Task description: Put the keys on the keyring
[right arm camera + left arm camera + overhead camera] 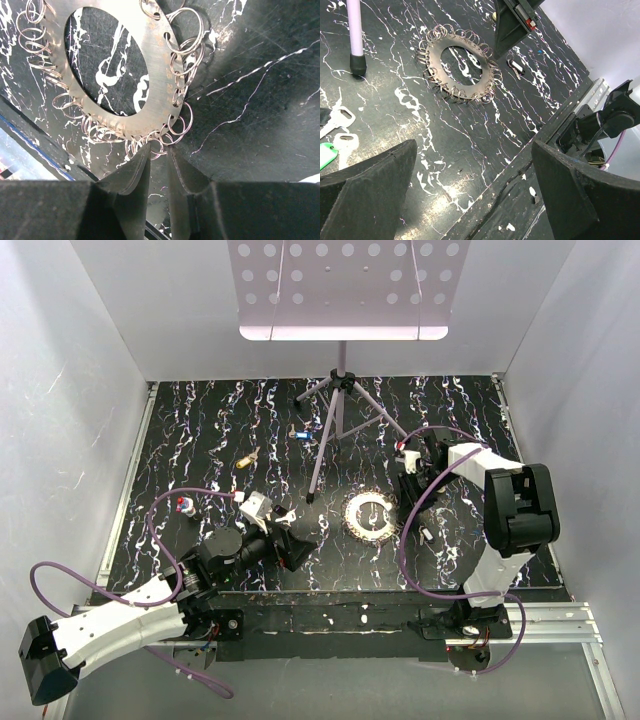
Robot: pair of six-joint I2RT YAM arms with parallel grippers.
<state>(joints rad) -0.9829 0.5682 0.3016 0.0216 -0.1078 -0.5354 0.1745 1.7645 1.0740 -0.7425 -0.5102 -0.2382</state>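
a robotics lab test cell. plain white walls (90, 390) box in a black marbled worktop (200, 440). the left arm (110, 625) and right arm (515, 505) are bolted to an aluminium rail (570, 620) along its near edge. purple cables (150, 525) loop loose, and a perforated panel (345, 285) on a tripod stand (343, 380) overhangs the far edge.

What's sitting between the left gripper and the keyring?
Nothing: only bare tabletop separates the left gripper from the keyring, clearest in the left wrist view.
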